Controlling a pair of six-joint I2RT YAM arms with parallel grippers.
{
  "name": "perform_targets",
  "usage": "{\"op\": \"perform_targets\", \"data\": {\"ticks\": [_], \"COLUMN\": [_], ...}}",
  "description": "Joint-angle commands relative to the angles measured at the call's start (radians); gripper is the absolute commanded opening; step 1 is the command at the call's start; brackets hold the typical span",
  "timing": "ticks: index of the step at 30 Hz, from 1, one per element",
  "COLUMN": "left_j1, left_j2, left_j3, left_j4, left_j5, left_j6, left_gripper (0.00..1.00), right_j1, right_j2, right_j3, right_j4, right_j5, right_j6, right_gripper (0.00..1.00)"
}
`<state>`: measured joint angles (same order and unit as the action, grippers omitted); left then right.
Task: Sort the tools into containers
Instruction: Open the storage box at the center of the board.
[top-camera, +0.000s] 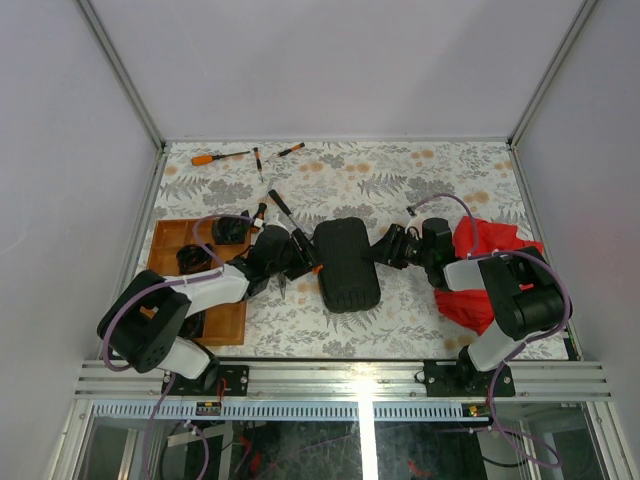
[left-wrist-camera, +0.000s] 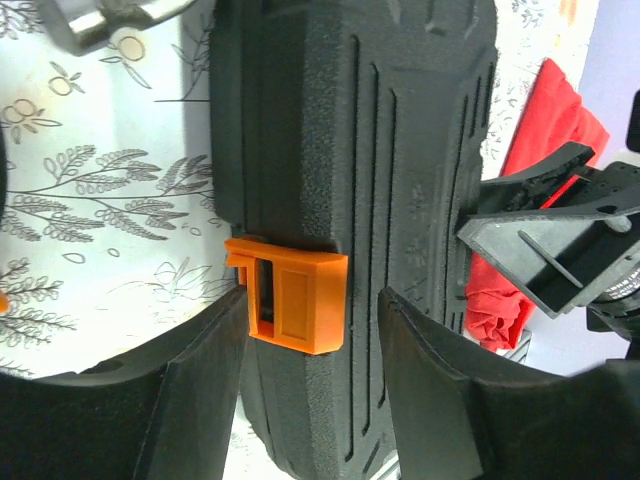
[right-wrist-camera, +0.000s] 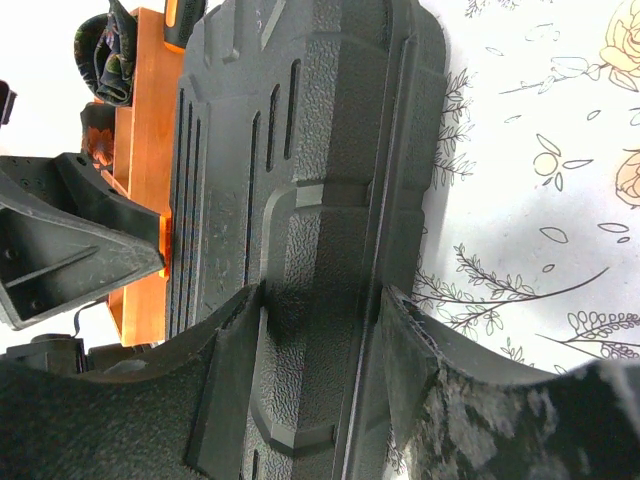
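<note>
Overhead and wrist views, read from the near edge outward. In the lower left of the overhead view I see the wooden tray (top-camera: 228, 322), with dark items in its upper compartments that are too small for me to identify. At centre frame the black case (top-camera: 347, 270) lies closed on the flowered table (top-camera: 420, 175), long axis running up the frame.

My left gripper (left-wrist-camera: 312, 300) meets its left edge. The fingers are spread to either side of the orange latch (left-wrist-camera: 290, 300), with a gap showing on the latch's right. My right gripper (right-wrist-camera: 322, 300) is clamped on the opposite edge, its pads pressed against the ribbed plastic. A red cloth (top-camera: 488, 240) lies at right, beside that arm.

Above the left gripper a slim black tool (top-camera: 281, 211) lies on the table, and a tiny driver (top-camera: 260, 212) just left of it. Along the upper left edge lie an orange-handled screwdriver (top-camera: 212, 158), a small dark driver (top-camera: 258, 160) and a small orange-and-black driver (top-camera: 291, 150), well apart from both containers.
</note>
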<state>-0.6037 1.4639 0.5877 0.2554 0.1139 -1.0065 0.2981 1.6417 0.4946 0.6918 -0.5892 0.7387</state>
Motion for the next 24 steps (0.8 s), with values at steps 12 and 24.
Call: {"op": "perform_targets", "data": {"ticks": [12, 24], "left_j1": [-0.018, 0.021], "left_j2": [-0.019, -0.052], "left_j3": [0.053, -0.017], "left_j4": [-0.052, -0.020], "left_j5": [-0.055, -0.047], "left_j6": [0.045, 0.021], "left_gripper": [0.40, 0.40], "right_j1": [0.019, 0.019], "right_j2": [0.082, 0.078], "right_j3": [-0.064, -0.061], "right_j4": [-0.276, -0.288], "right_j5": [0.088, 0.100], "right_j6": [-0.093, -0.098], "right_gripper": [0.49, 0.49]}}
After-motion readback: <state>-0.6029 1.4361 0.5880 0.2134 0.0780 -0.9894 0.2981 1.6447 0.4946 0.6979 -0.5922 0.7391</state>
